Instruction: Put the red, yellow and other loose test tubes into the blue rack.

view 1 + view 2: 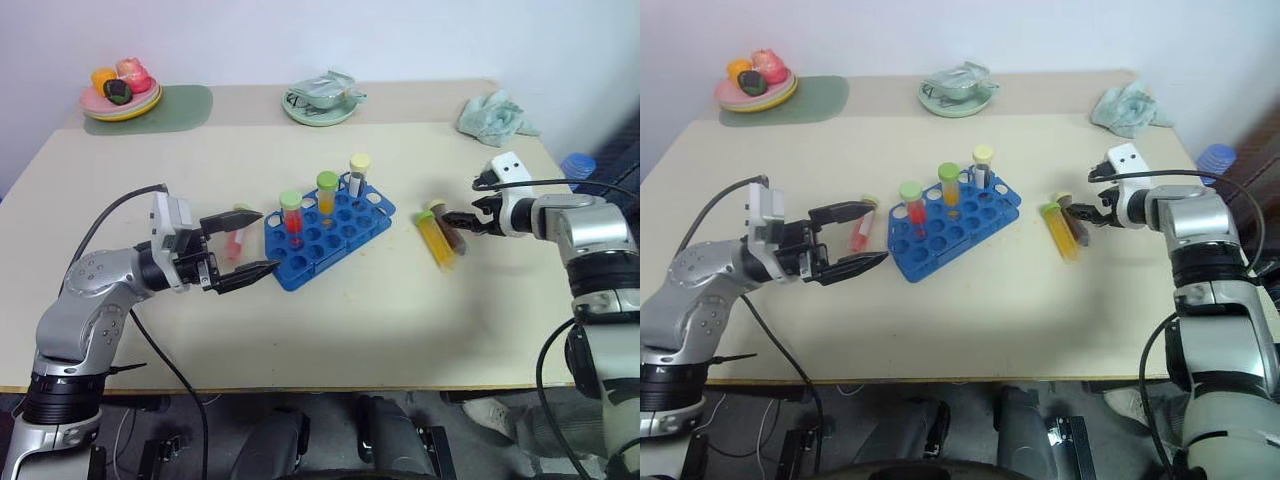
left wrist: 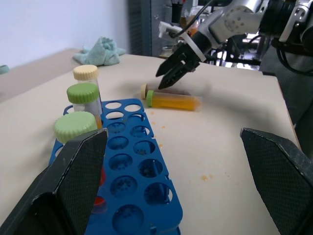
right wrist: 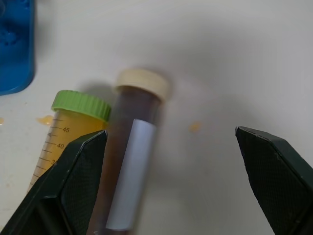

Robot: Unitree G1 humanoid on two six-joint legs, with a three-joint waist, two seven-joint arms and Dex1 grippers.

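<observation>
A: Where do the tubes lie?

B: The blue rack sits mid-desk, skewed to the desk's edges. Three capped tubes stand in it: a red one with a pale green cap, an orange one with a green cap and a dark one with a cream cap. A pinkish-red tube lies flat on the desk just beside the rack's left end. Toward the right edge, the yellow tube and the dark brown tube lie side by side, touching or nearly so.

A: And the grippers?

B: The left gripper hovers by the rack's left end, fingers wide apart, empty, the pinkish-red tube behind them. The right gripper hangs over the brown tube, fingers apart with the tube between them in the wrist view; whether a fingertip touches it I can't tell.

A: Anything else?

B: Along the far edge, a plate of toy food on a green mat, a pale green dish and a crumpled cloth.
</observation>
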